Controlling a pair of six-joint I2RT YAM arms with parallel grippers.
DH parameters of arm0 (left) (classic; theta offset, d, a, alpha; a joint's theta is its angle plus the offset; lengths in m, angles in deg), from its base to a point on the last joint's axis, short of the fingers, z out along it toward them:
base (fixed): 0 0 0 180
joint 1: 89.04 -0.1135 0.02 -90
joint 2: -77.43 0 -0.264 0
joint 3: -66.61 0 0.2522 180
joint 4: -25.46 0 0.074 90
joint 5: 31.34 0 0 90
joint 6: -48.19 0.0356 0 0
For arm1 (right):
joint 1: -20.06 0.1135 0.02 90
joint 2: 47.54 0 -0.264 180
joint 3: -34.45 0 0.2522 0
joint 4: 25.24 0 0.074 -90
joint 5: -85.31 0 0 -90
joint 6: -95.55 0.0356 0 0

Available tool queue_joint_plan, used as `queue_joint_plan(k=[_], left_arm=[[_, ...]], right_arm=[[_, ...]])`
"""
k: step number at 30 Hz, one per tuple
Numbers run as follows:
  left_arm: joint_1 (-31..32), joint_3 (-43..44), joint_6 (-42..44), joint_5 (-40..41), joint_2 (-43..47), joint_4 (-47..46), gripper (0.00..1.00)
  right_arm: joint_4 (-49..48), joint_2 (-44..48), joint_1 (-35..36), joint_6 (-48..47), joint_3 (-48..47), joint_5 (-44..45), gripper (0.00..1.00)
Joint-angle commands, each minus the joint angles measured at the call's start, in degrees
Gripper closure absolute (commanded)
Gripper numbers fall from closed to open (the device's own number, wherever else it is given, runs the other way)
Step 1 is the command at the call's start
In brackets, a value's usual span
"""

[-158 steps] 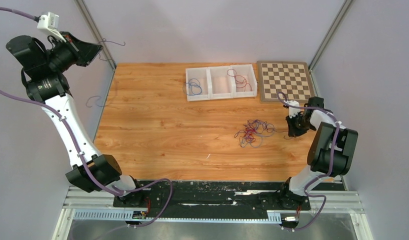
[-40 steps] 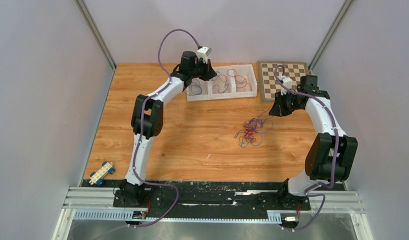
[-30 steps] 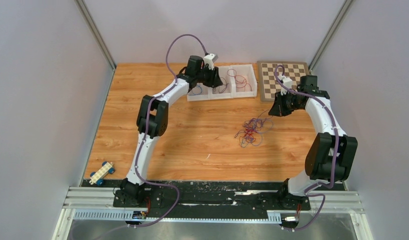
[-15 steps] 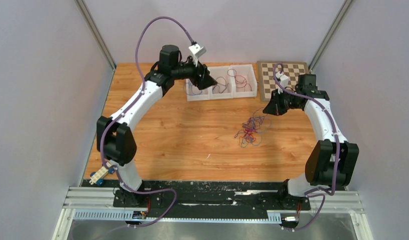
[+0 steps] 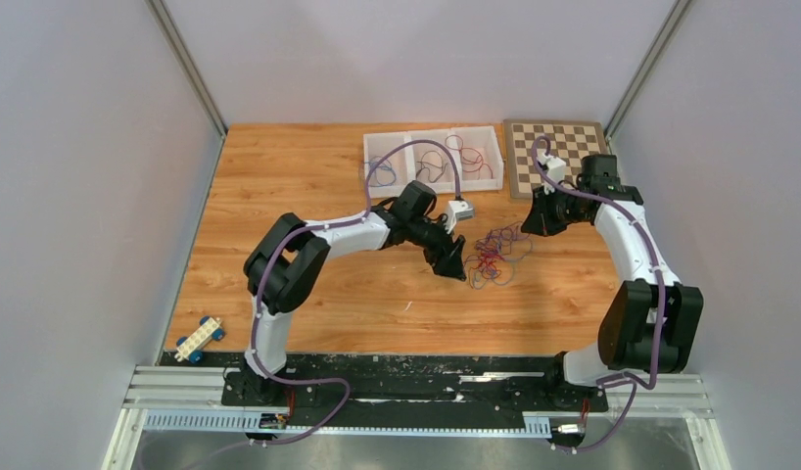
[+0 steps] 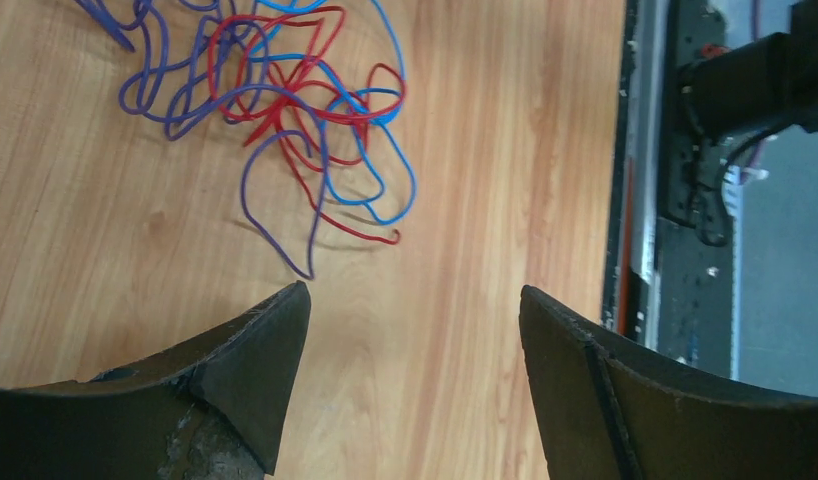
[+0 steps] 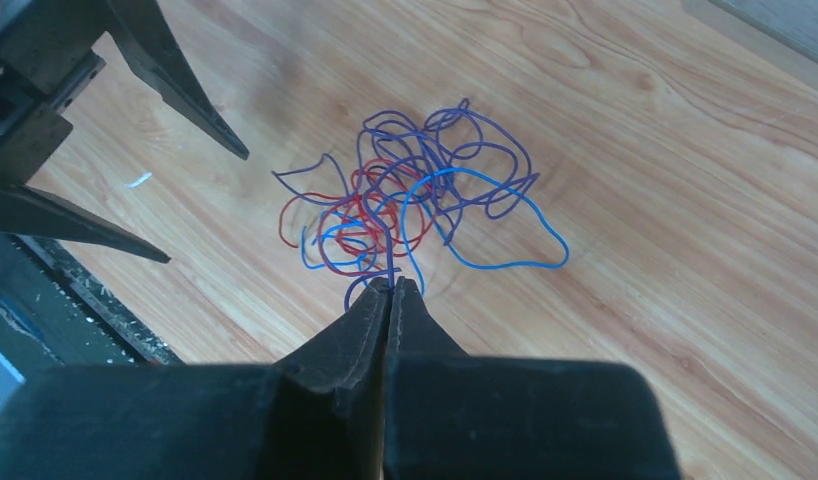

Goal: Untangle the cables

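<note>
L arm has swung off the white tray (image 5: 436, 131) at the far side and come nearer, to mid-table; half a sec ago it hung over the tray's left bin. Left gripper (image 6: 415, 293) now sits just left of the cables (image 5: 494, 257), jaws spread wide, nothing btwn them but the bare wood table (image 5: 299, 166). In the left wrist view the end of the closest purple loop lies just beyond one fingertip, not touching.

Right gripper (image 7: 390, 285) is at the far right side of the pile. Its fingers are pressed together w/ a thin purple strand running into the tips, so it's pinching that strand as far as the wrist view shows.

Cables: one loose tangle of blue, red and purple on the wood, right of ctr, btwn the two grippers. More strands lie in the tray: blue in the left bin, a dark one in the mid bin, red in the right bin.

Chessboard (image 5: 563, 157) is just right of the tray, in the far right corner. Small toy car (image 5: 199, 339) w/ blue wheels sits at the near left edge, well apart from everything else.
</note>
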Motion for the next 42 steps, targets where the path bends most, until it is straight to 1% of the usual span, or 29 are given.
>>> queue_joint_plan(k=[1,5,7,8,9,10,11,12,13,14,17,18,19,22,25,26,29,31,32,33,35,38,42], left_arm=[[0.8,5.6,-0.2,4.1,-4.0,-4.4,0.16],[1.7,8.3,-2.5,7.6,-8.0,-5.0,0.22],[2.2,9.2,-3.4,8.9,-9.5,-4.9,0.31],[2.3,9.5,-3.6,9.6,-10.0,-4.3,0.44],[2.3,10.2,-3.7,9.7,-10.1,-3.7,0.51],[2.3,10.4,-2.9,10.1,-9.7,-1.8,0.69],[2.3,10.5,-2.2,10.3,-9.0,-0.6,0.78],[1.9,10.1,-0.5,10.6,-6.6,1.5,0.92],[1.7,8.6,0.0,10.6,-4.9,2.2,0.97],[0.7,7.4,1.0,10.2,-1.0,2.9,1.0],[-2.8,2.7,1.8,8.0,7.7,4.6,1.0],[-5.0,2.2,1.9,7.0,11.6,6.2,1.0],[-6.1,1.8,2.0,6.4,13.3,8.5,1.0],[-12.8,2.5,1.8,3.6,21.2,12.2,1.0],[-18.1,5.3,1.5,2.0,26.3,15.2,1.0],[-20.7,6.1,1.2,1.8,28.4,15.6,1.0],[-26.1,11.6,-0.5,0.6,31.8,15.7,1.0],[-32.0,15.9,-2.4,0.5,32.6,14.8,1.0],[-33.5,18.5,-4.7,0.2,32.8,14.0,1.0],[-36.7,19.7,-7.2,-0.5,32.9,12.4,1.0],[-40.2,23.2,-9.7,-1.2,32.9,10.2,1.0],[-43.7,27.2,-12.9,-3.0,33.0,6.7,1.0],[-47.4,29.6,-19.6,-3.6,33.4,-1.0,1.0]], right_arm=[[-2.4,-1.4,0.0,0.2,0.9,4.8,1.0],[-4.4,-3.4,0.0,0.6,2.2,6.7,1.0],[-5.9,-4.4,0.0,0.7,2.8,7.9,1.0],[-6.6,-4.9,0.0,0.6,3.2,8.7,1.0],[-7.7,-5.6,0.0,0.4,3.6,9.8,1.0],[-8.6,-6.2,0.0,0.2,4.0,11.2,1.0],[-9.6,-7.1,0.0,-0.3,4.4,12.7,1.0],[-10.7,-8.0,0.0,-0.8,4.8,14.8,1.0],[-11.5,-8.9,0.0,-1.3,5.1,17.2,1.0],[-12.3,-9.9,-0.1,-2.2,5.4,19.4,1.0],[-13.9,-12.9,-1.5,-4.9,6.0,24.3,1.0],[-14.3,-13.6,-2.2,-5.7,6.1,25.3,1.0],[-14.6,-14.4,-3.0,-6.6,6.1,26.5,1.0],[-15.6,-16.1,-5.2,-9.6,6.1,28.6,1.0],[-16.3,-17.3,-6.8,-12.0,6.2,30.4,1.0],[-16.6,-17.4,-7.1,-13.1,6.6,30.9,1.0],[-17.2,-17.6,-8.5,-15.7,7.7,32.1,1.0],[-17.2,-17.7,-9.7,-16.7,8.0,32.5,1.0],[-17.2,-17.5,-10.2,-17.2,8.1,32.5,1.0],[-17.3,-17.4,-10.7,-17.6,8.2,32.6,1.0],[-17.1,-17.3,-11.5,-18.3,8.3,33.0,1.0],[-17.2,-16.6,-11.8,-19.6,8.9,33.4,1.0],[-17.1,-16.3,-12.5,-20.5,9.8,33.6,1.0]])
